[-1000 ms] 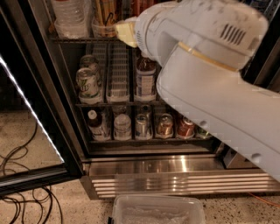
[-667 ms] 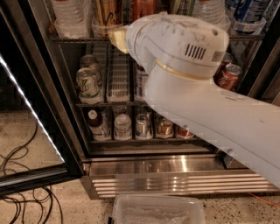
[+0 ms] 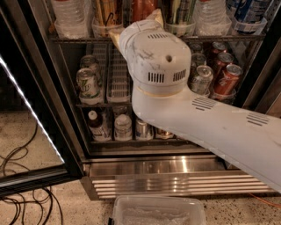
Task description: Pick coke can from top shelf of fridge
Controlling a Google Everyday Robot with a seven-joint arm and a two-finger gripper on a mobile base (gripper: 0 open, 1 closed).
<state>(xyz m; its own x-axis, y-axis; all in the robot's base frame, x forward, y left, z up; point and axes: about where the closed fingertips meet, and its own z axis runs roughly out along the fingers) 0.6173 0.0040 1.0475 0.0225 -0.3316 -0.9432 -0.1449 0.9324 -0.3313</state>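
The red aluminium coke can (image 3: 141, 9) stands on the dark wire top shelf (image 3: 79, 39) of the tall steel-framed fridge (image 3: 153, 165). It sits in a whitish round holder between the gold-brown cans (image 3: 105, 11) and the green-and-white cans (image 3: 181, 9). We see only its lower body, as the top is cut off by the edge of the view.

Over the last 1 second the bulky white robot arm (image 3: 160, 66) has swung left and down across the opening. Its big round joint sat high on the right and now hangs in the middle of the cooler. That has brought the red cans on the middle rack (image 3: 226, 77), at the right, into sight.

The gripper (image 3: 153, 18) is at the arm's far end, its two tan tips showing apart, to the left and right of the coke can's base. The joint hides the rest, so we cannot tell whether it touches the can.

We judge that the reach is lining up with the right holder and the grasp is not yet made. The next move calls for a straight advance that keeps off the neighbouring cans on either side
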